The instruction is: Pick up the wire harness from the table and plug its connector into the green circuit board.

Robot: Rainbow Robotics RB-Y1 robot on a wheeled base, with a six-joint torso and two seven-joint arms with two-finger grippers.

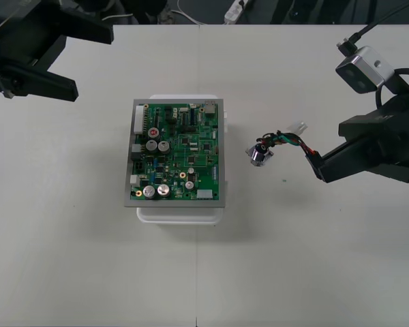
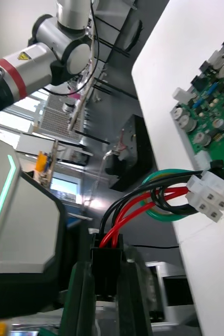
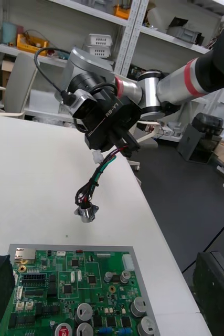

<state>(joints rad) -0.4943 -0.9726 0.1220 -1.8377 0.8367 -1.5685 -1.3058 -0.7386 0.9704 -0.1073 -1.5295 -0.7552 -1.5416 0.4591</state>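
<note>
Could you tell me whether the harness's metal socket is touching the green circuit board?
Apart: the front view shows bare table between the socket and the board.

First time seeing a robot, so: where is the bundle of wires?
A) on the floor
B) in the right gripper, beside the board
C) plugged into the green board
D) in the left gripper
B: the right gripper is shut on the black plug of the bundle of wires, which hangs clear of the green board.

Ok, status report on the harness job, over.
Right gripper shut on harness at its black plug, right of green board. Harness hanging, not plugged in. Left gripper open, parked far left. Nothing in between.
</note>
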